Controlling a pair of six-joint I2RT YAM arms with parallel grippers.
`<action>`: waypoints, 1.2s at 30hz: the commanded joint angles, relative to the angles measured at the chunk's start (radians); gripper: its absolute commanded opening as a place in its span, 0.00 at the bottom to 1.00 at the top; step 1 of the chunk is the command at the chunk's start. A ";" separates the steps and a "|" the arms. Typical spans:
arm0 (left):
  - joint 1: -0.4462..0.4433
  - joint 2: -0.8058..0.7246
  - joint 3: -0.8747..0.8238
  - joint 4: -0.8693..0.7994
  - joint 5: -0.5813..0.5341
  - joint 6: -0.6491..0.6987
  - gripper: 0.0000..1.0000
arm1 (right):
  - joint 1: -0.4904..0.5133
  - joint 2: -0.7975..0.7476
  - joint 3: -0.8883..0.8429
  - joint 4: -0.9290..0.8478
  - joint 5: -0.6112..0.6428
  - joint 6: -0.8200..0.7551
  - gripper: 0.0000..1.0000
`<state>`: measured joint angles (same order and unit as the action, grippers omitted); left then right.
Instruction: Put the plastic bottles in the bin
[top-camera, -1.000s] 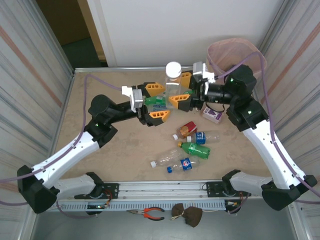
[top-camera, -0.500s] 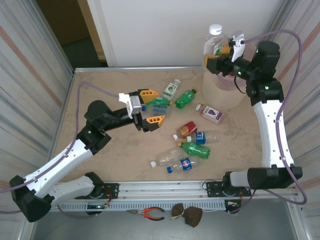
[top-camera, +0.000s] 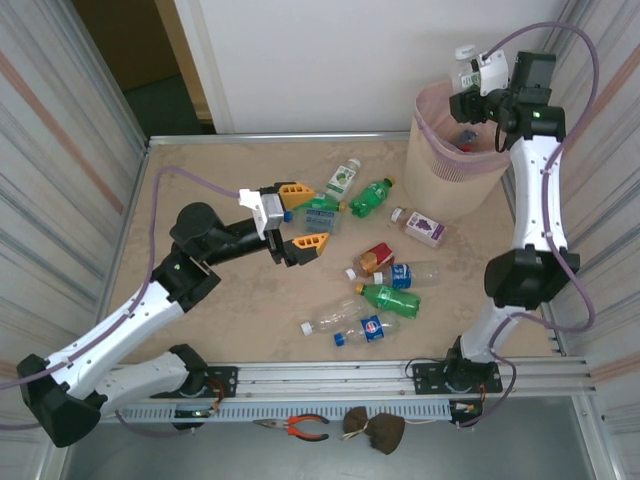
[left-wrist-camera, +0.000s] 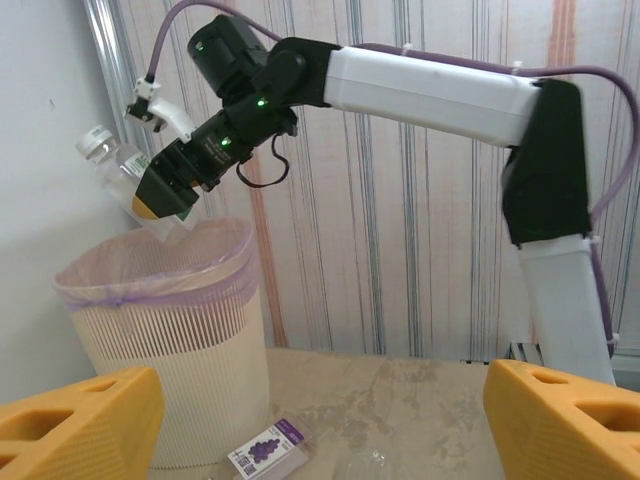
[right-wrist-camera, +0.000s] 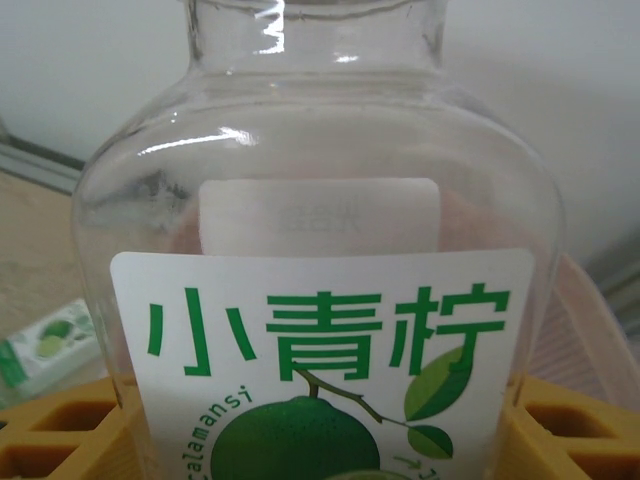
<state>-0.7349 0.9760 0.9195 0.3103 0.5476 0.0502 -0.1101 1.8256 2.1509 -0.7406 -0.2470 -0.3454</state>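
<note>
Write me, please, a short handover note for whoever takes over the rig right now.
Left pincer: open, empty, high over the table beside the far bottles.
Right pincer: shut on a clear, white-capped bottle, held tilted above the bin.
Done: that bottle is up at the bin, not yet released.
Left: drop it in, then clear about ten bottles lying on the table, some by the left pincer, one near the bin's foot, the rest in the near middle.
</note>
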 joint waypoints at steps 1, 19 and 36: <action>0.005 -0.023 -0.013 -0.004 -0.019 0.013 0.84 | -0.010 0.103 0.116 -0.127 0.111 -0.098 0.53; 0.014 -0.009 -0.023 -0.013 -0.025 -0.012 0.84 | -0.034 0.421 0.232 -0.197 0.295 -0.177 0.54; 0.014 -0.014 -0.031 -0.016 -0.025 -0.018 0.84 | -0.082 0.520 0.170 -0.211 0.308 -0.134 0.63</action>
<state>-0.7265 0.9741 0.9001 0.2874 0.5289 0.0456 -0.1783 2.2925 2.3428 -0.9249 0.0380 -0.5045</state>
